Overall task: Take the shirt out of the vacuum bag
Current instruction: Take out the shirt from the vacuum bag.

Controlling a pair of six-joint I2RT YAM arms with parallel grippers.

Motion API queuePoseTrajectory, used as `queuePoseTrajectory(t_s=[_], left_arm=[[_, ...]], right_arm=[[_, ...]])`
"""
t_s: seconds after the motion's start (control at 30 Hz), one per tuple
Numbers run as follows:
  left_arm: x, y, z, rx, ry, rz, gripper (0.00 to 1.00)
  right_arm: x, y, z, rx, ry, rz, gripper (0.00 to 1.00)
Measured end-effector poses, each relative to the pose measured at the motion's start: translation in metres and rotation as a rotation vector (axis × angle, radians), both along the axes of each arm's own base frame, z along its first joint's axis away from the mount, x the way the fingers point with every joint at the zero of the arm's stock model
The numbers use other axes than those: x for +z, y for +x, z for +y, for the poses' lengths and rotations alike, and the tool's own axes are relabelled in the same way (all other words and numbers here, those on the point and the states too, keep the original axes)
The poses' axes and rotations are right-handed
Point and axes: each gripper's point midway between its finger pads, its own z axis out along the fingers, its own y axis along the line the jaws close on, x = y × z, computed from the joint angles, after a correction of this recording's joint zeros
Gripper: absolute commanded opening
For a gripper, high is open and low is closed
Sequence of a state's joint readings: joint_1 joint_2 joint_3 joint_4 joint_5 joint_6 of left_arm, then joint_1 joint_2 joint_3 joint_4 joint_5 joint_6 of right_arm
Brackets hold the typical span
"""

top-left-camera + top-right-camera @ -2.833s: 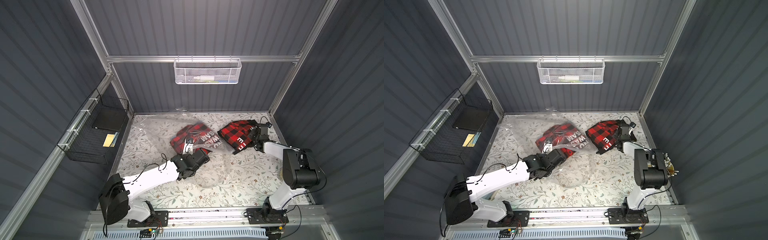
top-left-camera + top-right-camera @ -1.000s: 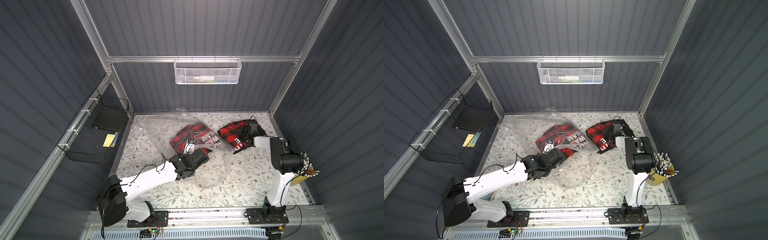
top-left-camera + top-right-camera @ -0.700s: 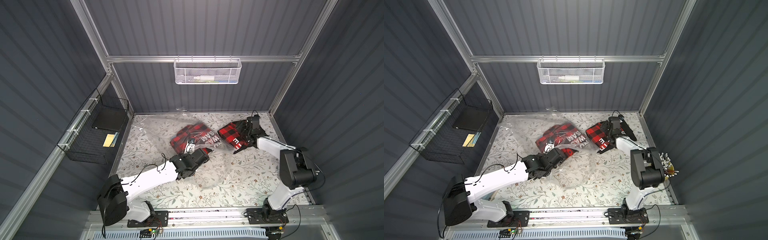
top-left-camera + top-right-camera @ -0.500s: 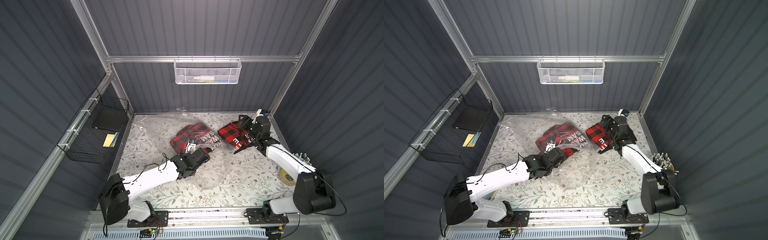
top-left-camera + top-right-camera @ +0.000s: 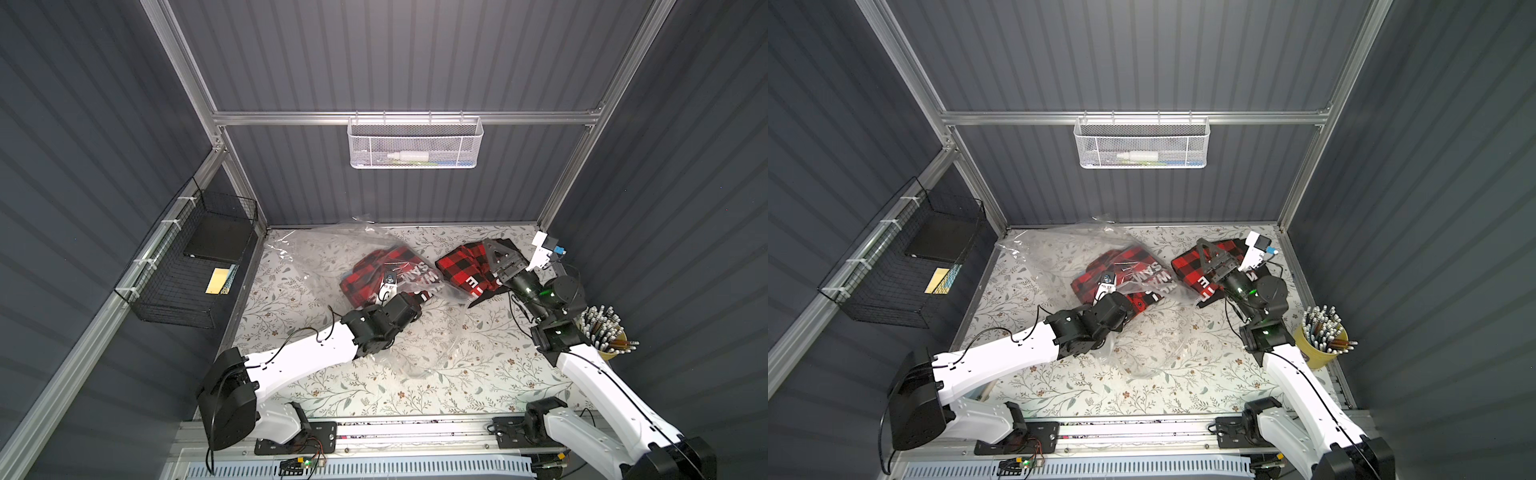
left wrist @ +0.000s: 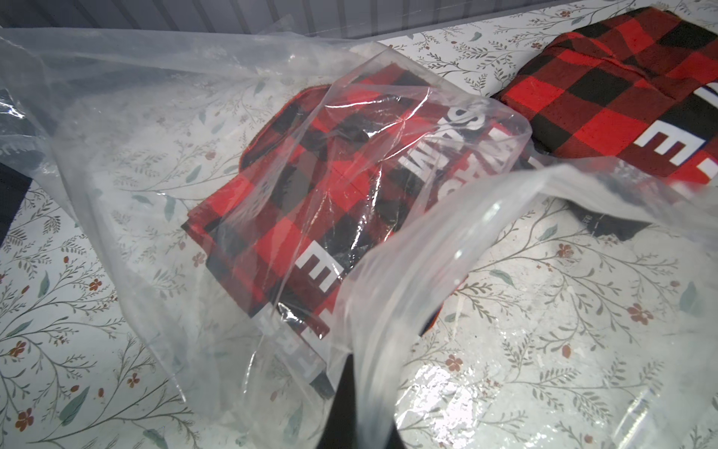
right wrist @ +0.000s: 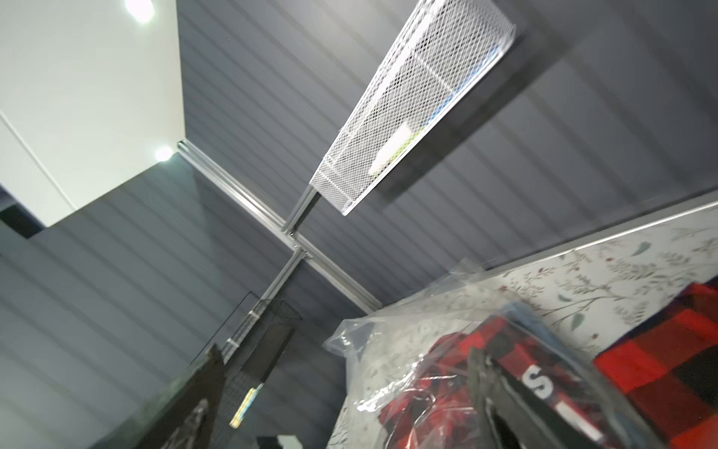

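**A:** Why is the left pincer (image 6: pixel 349 373) clamped shut on the vacuum bag (image 5: pixel 316 253)?

**B:** It pinches a fold of the clear plastic at the bag's near edge and lifts it off the surface (image 5: pixel 478 374). I judge that this props the mouth open and anchors the bag while the other arm pulls.

**A:** And the right pincer (image 5: pixel 502 257)?

**B:** Its jaws are spread wide, with nothing between them. It hangs over the loose shirt (image 5: pixel 463 264), a red-and-black checked one. That shirt lies just outside the bag, with one edge under a slack flap of the plastic.

**A:** So the job is finished?

**B:** Not by my reading. The bagged shirt (image 5: pixel 365 270), also checked, lies folded flat inside the bag, roughly mid-bag, just beyond the pinched fold.

**A:** Which way does it lie?

**B:** Its long axis seems to run from the bag's deep end toward the side where the loose shirt lies. The white-lettered end is nearest that side, which would suit a straight pull along its length. The crinkled plastic blurs the shirt's edges, though, so I can't be certain.
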State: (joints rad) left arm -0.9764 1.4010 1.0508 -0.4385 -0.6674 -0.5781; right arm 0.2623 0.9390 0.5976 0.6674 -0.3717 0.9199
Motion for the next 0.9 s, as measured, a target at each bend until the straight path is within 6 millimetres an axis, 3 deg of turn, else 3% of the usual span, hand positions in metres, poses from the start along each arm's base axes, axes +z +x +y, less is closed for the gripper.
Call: queuePoseTrajectory(t_s=[0.1, 0.3, 0.43, 0.5, 0.6, 0.77, 0.9], left_arm=[[0.010, 0.001, -0.004, -0.009, -0.043, -0.023, 0.00], [0.033, 0.000, -0.012, -0.049, -0.135, -0.068, 0.00], [0.039, 0.000, -0.019, -0.072, -0.166, -0.078, 0.00], [0.039, -0.002, -0.021, -0.085, -0.166, -0.075, 0.00], [0.041, -0.004, -0.025, -0.099, -0.168, -0.077, 0.00], [0.045, -0.005, -0.029, -0.109, -0.177, -0.088, 0.00], [0.050, -0.006, -0.031, -0.116, -0.168, -0.103, 0.00]], right_arm=[[-0.016, -0.011, 0.020, 0.088, 0.004, 0.029, 0.99], [-0.037, -0.050, 0.077, 0.270, -0.092, 0.020, 0.99], [-0.070, -0.066, 0.105, 0.331, -0.156, 0.071, 0.97], [-0.095, -0.071, 0.115, 0.339, -0.188, 0.125, 0.90], [-0.132, -0.082, 0.127, 0.345, -0.243, 0.203, 0.89], [-0.165, -0.094, 0.145, 0.347, -0.309, 0.267, 0.89], [-0.199, -0.088, 0.147, 0.299, -0.354, 0.336, 0.87]])
